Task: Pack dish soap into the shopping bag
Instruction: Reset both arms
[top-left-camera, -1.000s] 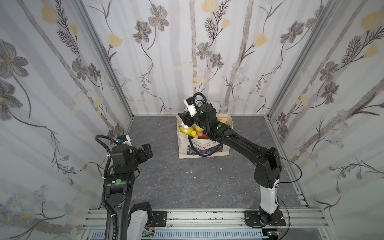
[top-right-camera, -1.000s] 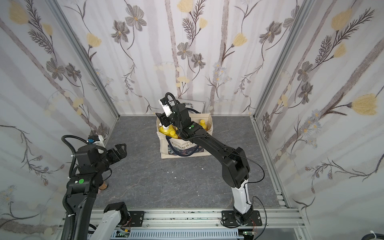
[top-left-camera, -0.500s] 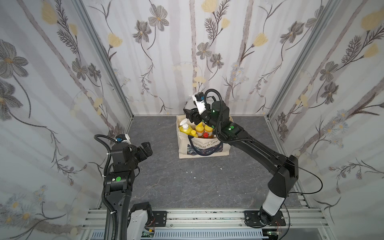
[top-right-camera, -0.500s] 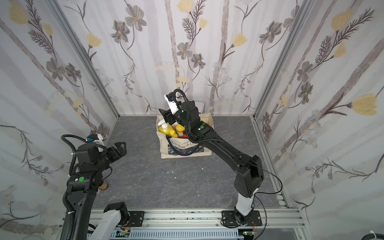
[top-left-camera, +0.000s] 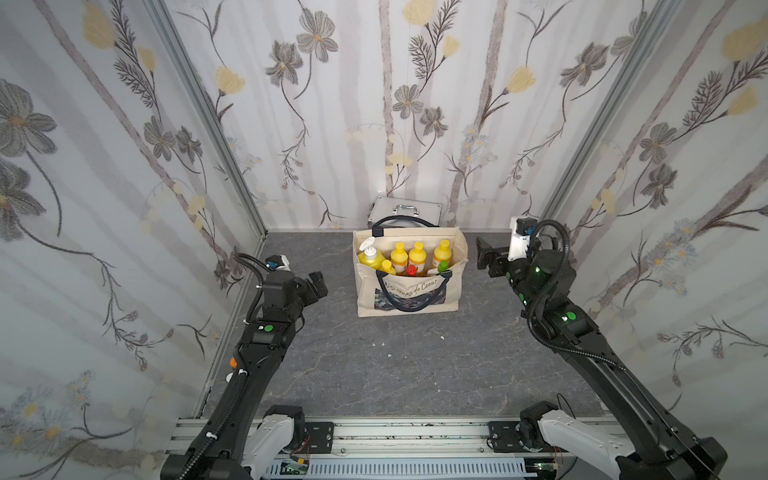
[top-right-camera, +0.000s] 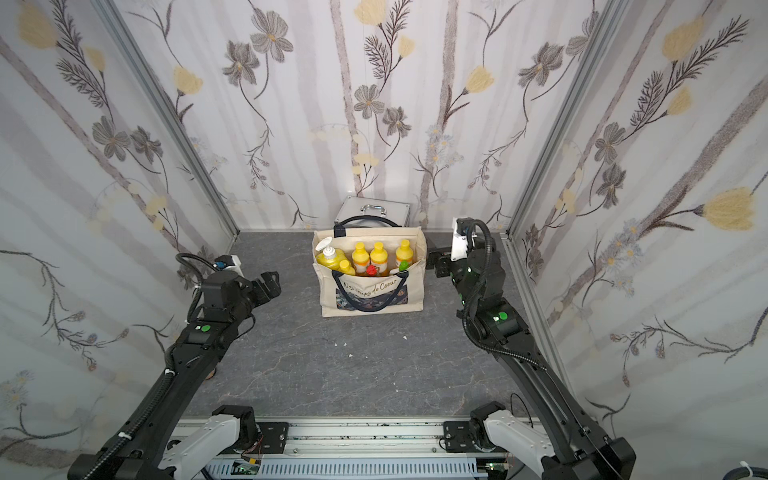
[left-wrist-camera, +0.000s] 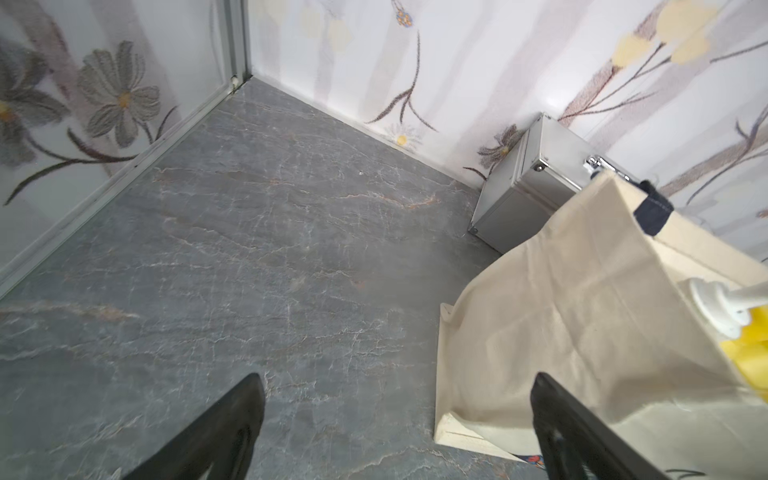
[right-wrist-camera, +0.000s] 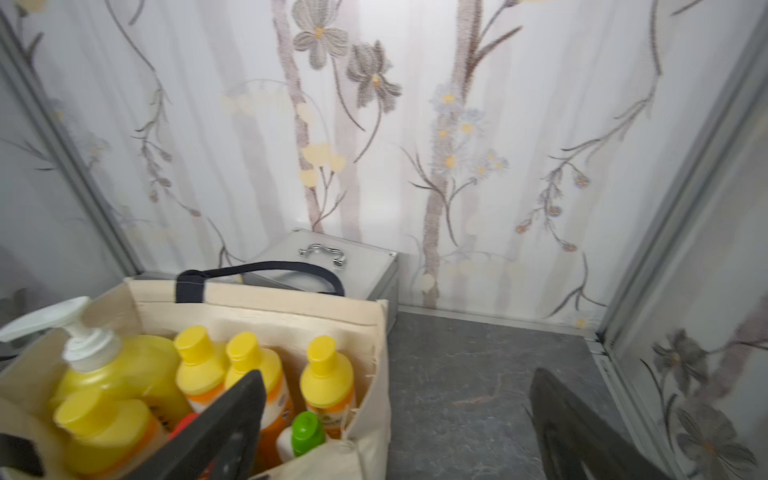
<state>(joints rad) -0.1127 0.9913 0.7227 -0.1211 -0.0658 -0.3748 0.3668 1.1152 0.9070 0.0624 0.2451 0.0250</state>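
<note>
Room: flowered wallpaper on three sides, a grey marbled worktop (top-left-camera: 374, 374) under my arms.
Shopping bag: the cream tote (top-left-camera: 409, 291) stands upright near the back wall, just in front of a silver metal case (top-left-camera: 405, 208).
Dish soap: all seven bottles show inside the bag; the pump bottle (top-left-camera: 370, 257) at one end, four orange bottles (top-left-camera: 417, 258) with yellow caps, the red-capped bottle (top-left-camera: 411, 271) and the green-capped bottle (top-left-camera: 443, 266) toward the front.
Right tool (top-left-camera: 484, 255): jaws spread wide, holding nothing, just beside the bag's end and clear of it.
Left tool (top-left-camera: 318, 284): jaws apart, empty, well off to the other side.
Stage: I judge the packing done, with no bottle left on the worktop.
Doing it well: I should draw my right arm away without snagging the navy handle (right-wrist-camera: 257, 272) or nudging the bag's wall, so nothing tips.
</note>
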